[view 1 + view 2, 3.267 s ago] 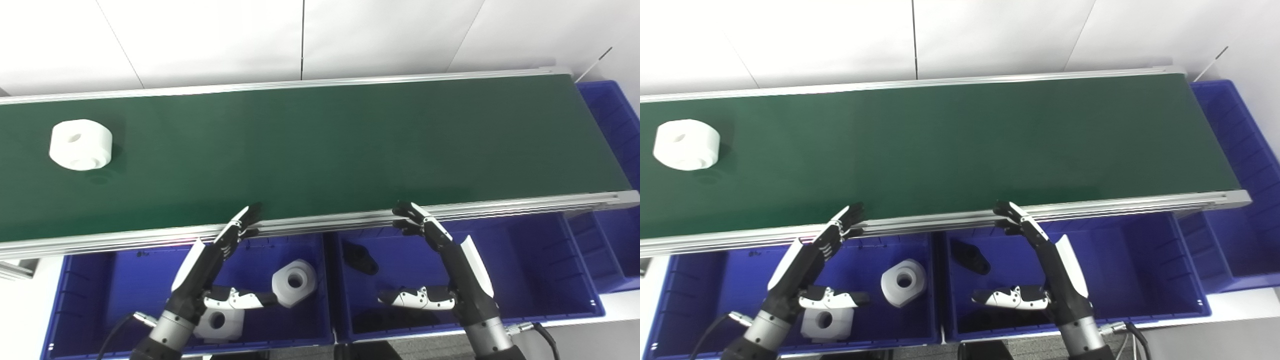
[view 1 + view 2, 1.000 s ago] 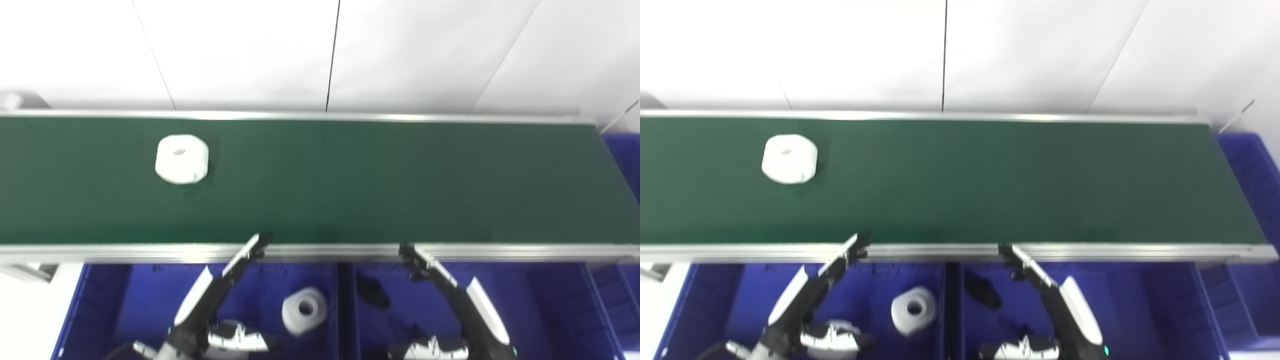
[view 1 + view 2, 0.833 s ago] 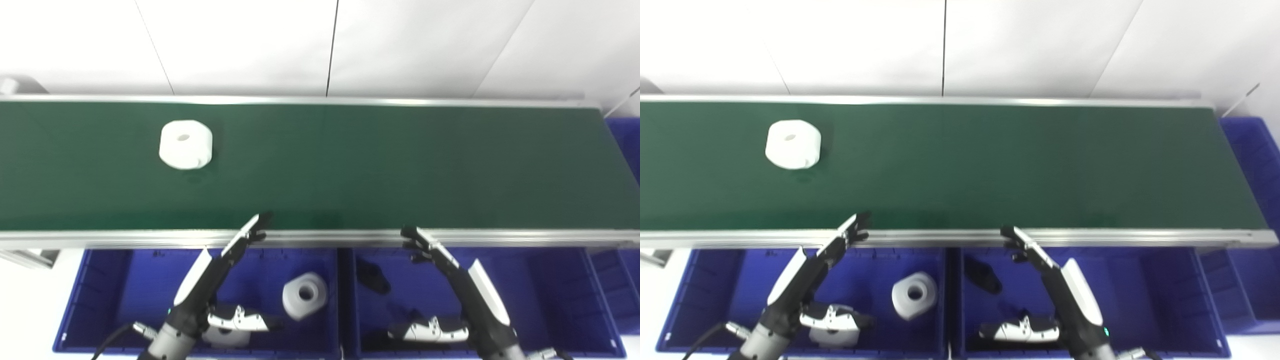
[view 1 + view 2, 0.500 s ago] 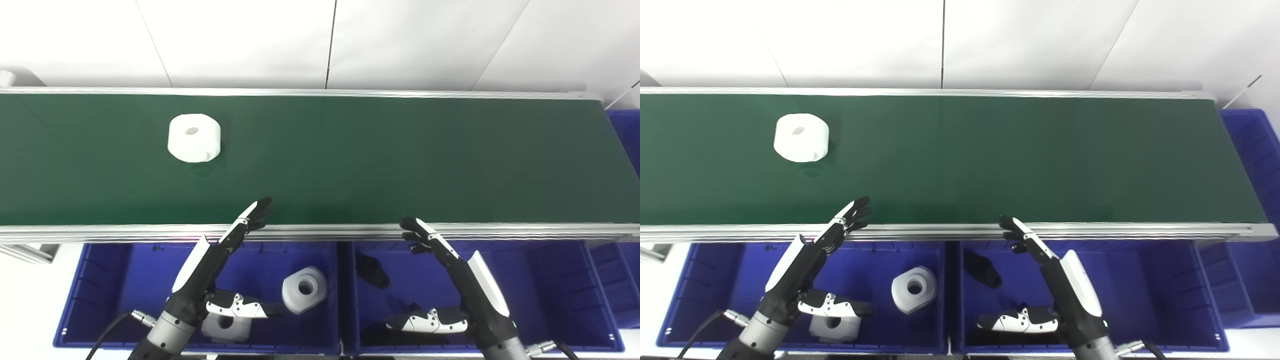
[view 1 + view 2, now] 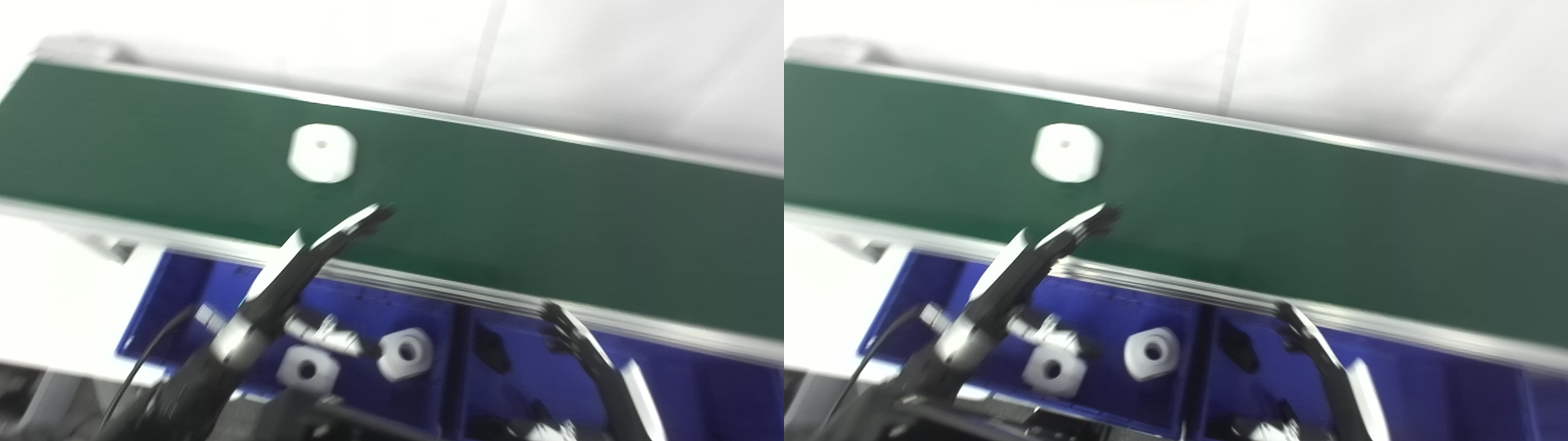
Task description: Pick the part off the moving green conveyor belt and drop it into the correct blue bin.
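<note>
White part: hexagonal nut-like piece with a centre hole, lying flat on the green conveyor belt, untouched. It now sits nearer the belt's middle than 0.5 s ago, when it lay further toward the left end.
View: both eye pictures are blurred and tilted, belt running down to the right; 0.5 s ago it was level and sharp, so the camera has moved.
Left hand: fingers straight and spread, holding nothing. Fingertips reach over the near rail onto the belt, just below and right of the part, not touching it. Half a second ago they reached just past the rail.
Right hand: low at the picture's bottom right, over the right blue bin; blur hides whether fingers are apart or closed. Its fingertips overlap the near rail; before, they reached just past it.
Left blue bin: two white nuts and lie inside, side by side.
Right bin contents: small dark piece near its left wall.
</note>
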{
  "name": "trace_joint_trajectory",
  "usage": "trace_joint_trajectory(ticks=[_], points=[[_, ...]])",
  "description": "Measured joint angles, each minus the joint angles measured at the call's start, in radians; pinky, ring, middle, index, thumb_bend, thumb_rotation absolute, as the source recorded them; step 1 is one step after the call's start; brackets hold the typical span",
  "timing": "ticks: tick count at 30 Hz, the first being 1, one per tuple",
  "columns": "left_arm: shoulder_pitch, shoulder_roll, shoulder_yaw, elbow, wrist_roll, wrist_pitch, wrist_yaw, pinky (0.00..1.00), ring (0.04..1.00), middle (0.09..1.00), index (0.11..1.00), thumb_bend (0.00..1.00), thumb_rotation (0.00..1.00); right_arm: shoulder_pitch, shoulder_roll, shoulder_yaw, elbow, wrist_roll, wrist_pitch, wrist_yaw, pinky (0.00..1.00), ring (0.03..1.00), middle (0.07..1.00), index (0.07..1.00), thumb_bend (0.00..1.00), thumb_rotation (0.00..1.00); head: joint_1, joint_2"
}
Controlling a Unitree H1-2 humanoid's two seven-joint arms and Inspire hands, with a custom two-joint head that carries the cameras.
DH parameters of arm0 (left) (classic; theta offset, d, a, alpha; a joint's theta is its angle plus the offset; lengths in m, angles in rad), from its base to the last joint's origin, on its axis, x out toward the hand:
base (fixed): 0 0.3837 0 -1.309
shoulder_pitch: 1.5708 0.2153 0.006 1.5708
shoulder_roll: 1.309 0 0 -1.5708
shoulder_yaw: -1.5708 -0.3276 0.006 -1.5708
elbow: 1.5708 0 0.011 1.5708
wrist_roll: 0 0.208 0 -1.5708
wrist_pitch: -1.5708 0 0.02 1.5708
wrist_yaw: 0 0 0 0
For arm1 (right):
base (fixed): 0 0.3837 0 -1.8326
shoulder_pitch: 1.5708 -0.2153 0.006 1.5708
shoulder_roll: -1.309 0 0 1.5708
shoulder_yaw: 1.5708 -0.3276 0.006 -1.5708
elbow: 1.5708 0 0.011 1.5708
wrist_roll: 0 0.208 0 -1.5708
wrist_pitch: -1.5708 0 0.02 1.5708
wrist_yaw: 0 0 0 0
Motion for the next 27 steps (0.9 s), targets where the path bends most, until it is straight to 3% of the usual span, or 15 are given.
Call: trace_joint_trajectory(ticks=[2, 7, 16, 19, 20, 22, 27], points=[[-0.043, -0.004, 0.022, -0.005, 0.021, 0.031, -0.029, 0.84, 0.921, 0.956, 0.930, 0.85, 0.35, 0.006, -0.006, -0.002, 0.021, 0.011, -0.011, -0.001, 0.75, 0.837, 0.888, 0.915, 0.96, 0.38, 0.044, -0.043], [-0.095, -0.041, 0.068, -0.022, 0.092, 0.092, -0.062, 0.86, 0.921, 0.956, 0.934, 0.85, 0.41, 0.013, -0.023, -0.003, 0.024, 0.039, -0.014, 0.002, 0.76, 0.840, 0.888, 0.916, 0.97, 0.36, 0.054, -0.090], [-0.122, -0.071, 0.097, 0.024, 0.158, 0.090, -0.092, 0.88, 0.928, 0.956, 0.934, 0.84, 0.47, -0.032, -0.026, -0.009, 0.063, 0.022, -0.075, -0.004, 0.67, 0.754, 0.823, 0.868, 0.98, 0.35, -0.044, -0.166], [-0.146, -0.071, 0.108, 0.049, 0.176, 0.085, -0.094, 0.86, 0.923, 0.957, 0.937, 0.85, 0.46, -0.036, -0.025, -0.009, 0.090, 0.010, -0.096, -0.007, 0.65, 0.736, 0.807, 0.852, 0.98, 0.34, -0.060, -0.176], [-0.157, -0.072, 0.111, 0.051, 0.177, 0.086, -0.096, 0.85, 0.924, 0.960, 0.938, 0.84, 0.44, -0.036, -0.024, -0.009, 0.102, 0.007, -0.098, -0.008, 0.64, 0.734, 0.803, 0.847, 0.97, 0.34, -0.069, -0.196], [-0.188, -0.071, 0.121, 0.054, 0.182, 0.092, -0.108, 0.90, 0.952, 0.979, 0.948, 0.82, 0.42, -0.037, -0.022, -0.008, 0.125, 0.007, -0.109, -0.010, 0.64, 0.734, 0.800, 0.838, 0.97, 0.32, -0.069, -0.201], [-0.269, -0.065, 0.141, 0.056, 0.194, 0.167, -0.161, 0.90, 0.958, 0.982, 0.952, 0.81, 0.37, -0.047, -0.020, 0.002, 0.146, 0.013, -0.118, -0.038, 0.61, 0.707, 0.766, 0.805, 0.98, 0.30, -0.078, -0.209]])
